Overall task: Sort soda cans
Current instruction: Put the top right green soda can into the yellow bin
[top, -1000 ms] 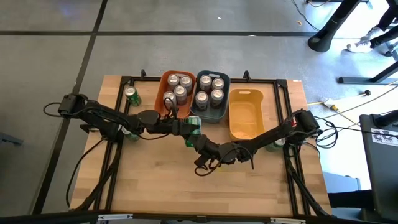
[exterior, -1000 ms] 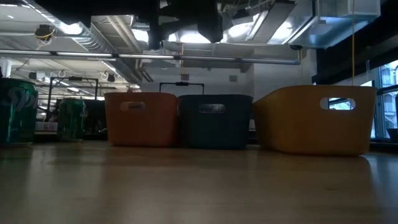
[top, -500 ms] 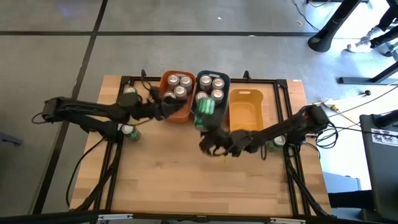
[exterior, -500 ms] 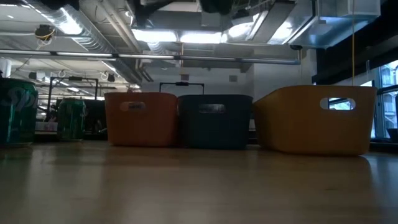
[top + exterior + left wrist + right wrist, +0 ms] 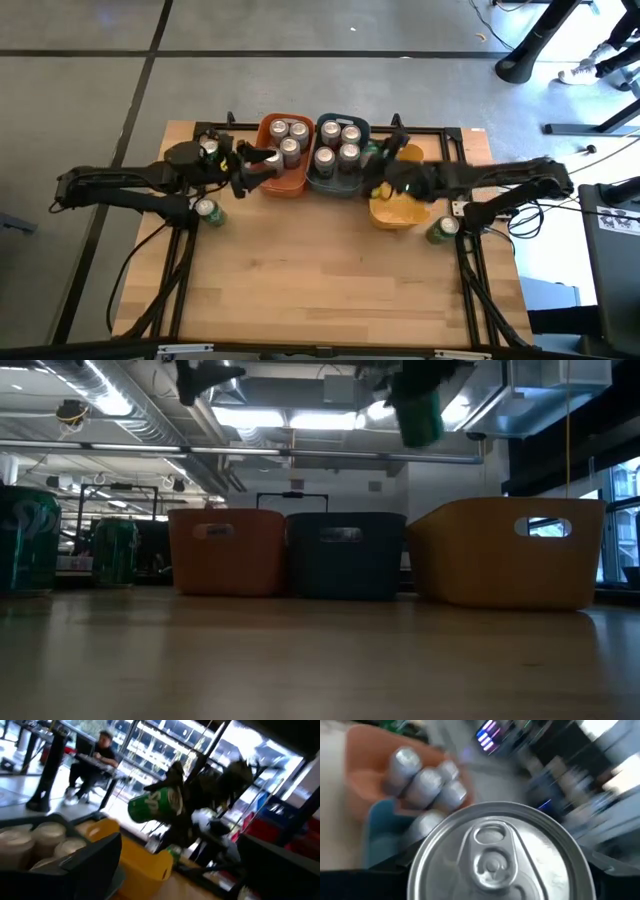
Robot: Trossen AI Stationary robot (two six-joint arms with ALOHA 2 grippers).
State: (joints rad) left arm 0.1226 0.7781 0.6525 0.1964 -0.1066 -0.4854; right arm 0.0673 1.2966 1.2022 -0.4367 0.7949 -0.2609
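Aloft, the right gripper [image 5: 383,172] clamps a green cylindrical metal soda can [image 5: 419,410], yellow plastic bin [image 5: 398,214] beneath; left gripper [image 5: 268,163] gapes empty.

The green can [image 5: 22,550] standing at nine o'clock in the low view bears large pale script, seemingly "Sp", the rest curving out of sight around the can's right side. The tilted green can [image 5: 155,806] in the left wrist view carries a white mark that reads "Sp". No other text is legible.
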